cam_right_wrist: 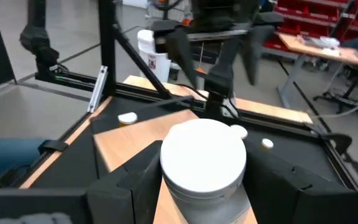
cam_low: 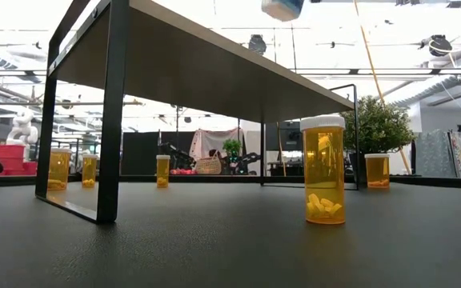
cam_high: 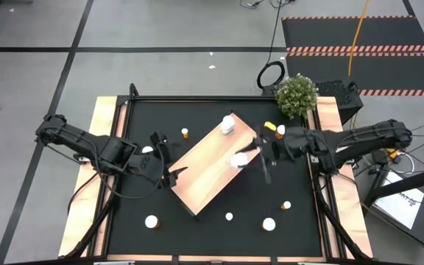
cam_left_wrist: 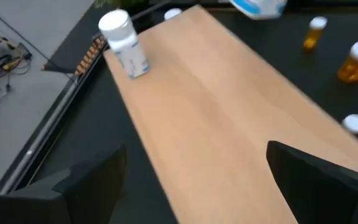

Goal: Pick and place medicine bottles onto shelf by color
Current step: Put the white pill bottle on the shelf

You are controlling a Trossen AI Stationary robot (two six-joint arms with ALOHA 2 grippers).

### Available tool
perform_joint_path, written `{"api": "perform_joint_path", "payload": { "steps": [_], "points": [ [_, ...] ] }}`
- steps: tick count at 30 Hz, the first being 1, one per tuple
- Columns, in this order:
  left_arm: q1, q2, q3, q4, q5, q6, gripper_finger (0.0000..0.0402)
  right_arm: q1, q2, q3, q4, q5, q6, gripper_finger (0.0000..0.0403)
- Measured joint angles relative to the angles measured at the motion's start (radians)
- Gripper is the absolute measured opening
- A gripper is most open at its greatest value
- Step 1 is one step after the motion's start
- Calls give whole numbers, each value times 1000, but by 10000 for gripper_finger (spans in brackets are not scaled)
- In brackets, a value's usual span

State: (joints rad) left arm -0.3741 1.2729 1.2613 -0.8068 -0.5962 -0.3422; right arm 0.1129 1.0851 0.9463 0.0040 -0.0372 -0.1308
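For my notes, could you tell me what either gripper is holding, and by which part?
The right gripper holds a white bottle by its sides, just below the cap, above the shelf. The left gripper is open and empty.

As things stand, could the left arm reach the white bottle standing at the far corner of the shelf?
Probably yes. The left gripper is open at the shelf's near edge, and the board between it and the white bottle is bare. The right gripper, holding another white bottle, sits off to one side.
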Motion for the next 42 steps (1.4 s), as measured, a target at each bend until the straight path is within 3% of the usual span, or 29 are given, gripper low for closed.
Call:
{"api": "perform_joint_path", "payload": {
  "steps": [6, 12, 21, 32, 42],
  "points": [
    [34, 1, -25, -4, -1, 1, 383, -218, -3, 0, -33, -229, 35, 191],
    [69, 0, -25, -4, 20, 52, 383, -358, 2, 0, -97, -389, -1, 192],
    [142, 0, -25, -1, 21, 86, 383, -468, 16, 1, -157, -496, -17, 192],
    [193, 0, -25, 4, 23, 86, 383, -484, 71, 1, -222, -524, -85, 192],
    [194, 0, -25, 4, 23, 86, 383, -532, 105, 1, -223, -622, -122, 192]
  ]
}}
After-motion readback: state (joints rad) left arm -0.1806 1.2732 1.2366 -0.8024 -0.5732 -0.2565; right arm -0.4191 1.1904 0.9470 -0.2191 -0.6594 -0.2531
